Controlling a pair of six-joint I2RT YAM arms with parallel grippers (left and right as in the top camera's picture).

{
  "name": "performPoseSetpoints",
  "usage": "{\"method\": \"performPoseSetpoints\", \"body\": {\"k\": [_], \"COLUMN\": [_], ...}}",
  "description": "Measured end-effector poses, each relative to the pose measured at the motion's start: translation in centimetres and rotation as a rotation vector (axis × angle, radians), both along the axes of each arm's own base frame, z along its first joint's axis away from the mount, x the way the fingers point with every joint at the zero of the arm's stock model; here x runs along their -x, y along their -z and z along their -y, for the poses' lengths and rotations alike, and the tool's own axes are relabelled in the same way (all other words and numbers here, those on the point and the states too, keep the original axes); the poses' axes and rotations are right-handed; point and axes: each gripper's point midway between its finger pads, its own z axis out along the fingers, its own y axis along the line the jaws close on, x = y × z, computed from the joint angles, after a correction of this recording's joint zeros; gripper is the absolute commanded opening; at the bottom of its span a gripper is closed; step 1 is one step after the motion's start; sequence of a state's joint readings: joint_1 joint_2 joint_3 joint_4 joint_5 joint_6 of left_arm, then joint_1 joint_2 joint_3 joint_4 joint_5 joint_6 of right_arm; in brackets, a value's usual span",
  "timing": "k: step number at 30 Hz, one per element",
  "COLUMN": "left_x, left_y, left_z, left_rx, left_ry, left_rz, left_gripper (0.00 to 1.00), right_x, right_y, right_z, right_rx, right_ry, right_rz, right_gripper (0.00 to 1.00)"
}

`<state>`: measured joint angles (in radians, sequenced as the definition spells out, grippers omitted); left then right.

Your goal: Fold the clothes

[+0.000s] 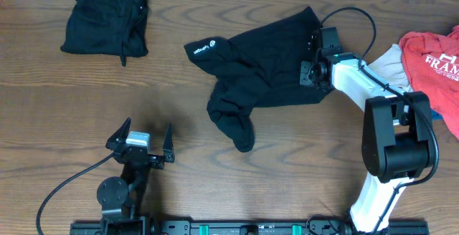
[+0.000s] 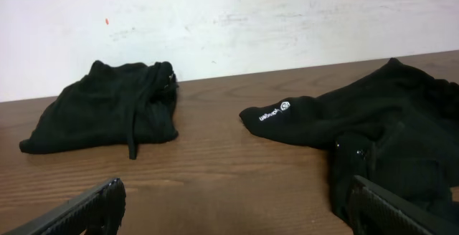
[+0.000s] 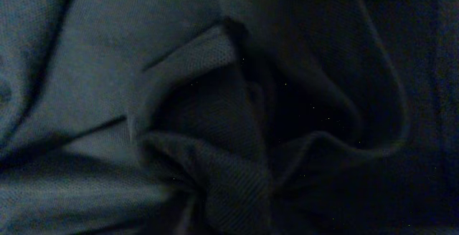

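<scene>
Overhead, I see a bundled black garment point(image 1: 106, 26) at the tabletop's far-left corner, my left gripper point(image 1: 147, 129) spread wide by the near edge, and the crumpled black logo top point(image 1: 258, 56) mid-tabletop with my right gripper point(image 1: 313, 72) on its right hem, grip impossible to tell, so next I'd pull it flat.

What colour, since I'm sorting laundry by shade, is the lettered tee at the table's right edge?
The tee is red with white letters, clearest in the overhead view.
</scene>
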<state>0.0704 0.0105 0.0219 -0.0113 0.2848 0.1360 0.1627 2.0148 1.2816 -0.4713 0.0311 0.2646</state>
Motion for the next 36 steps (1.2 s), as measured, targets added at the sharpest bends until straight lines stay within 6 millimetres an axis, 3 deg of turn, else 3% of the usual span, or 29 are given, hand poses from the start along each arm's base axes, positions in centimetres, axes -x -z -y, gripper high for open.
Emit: {"method": "performPoseSetpoints", "body": {"k": [4, 15, 19, 28, 36], "left_x": [0.0, 0.0, 0.0, 0.0, 0.0], "left_y": [0.0, 0.0, 0.0, 0.0, 0.0], "left_z": [0.0, 0.0, 0.0, 0.0, 0.0], "left_rx": [0.000, 0.000, 0.000, 0.000, 0.000], "left_ry": [0.000, 0.000, 0.000, 0.000, 0.000], "left_rz": [0.000, 0.000, 0.000, 0.000, 0.000], "left_gripper": [0.98, 0.98, 0.98, 0.98, 0.98], "right_x": [0.9, 5.9, 7.4, 10.7, 10.9], "right_y": [-0.8, -8.8, -10.7, -10.8, -10.8], "right_z": [0.4, 3.3, 4.0, 4.8, 4.8], "right_rx": [0.014, 0.111, 0.122, 0.153, 0.155], "right_ry": [0.015, 0.088, 0.106, 0.113, 0.113], "right_rz": [-0.022, -0.041, -0.041, -0.151, -0.160], "right_gripper": [0.01, 0.02, 0.06, 0.05, 0.06]}}
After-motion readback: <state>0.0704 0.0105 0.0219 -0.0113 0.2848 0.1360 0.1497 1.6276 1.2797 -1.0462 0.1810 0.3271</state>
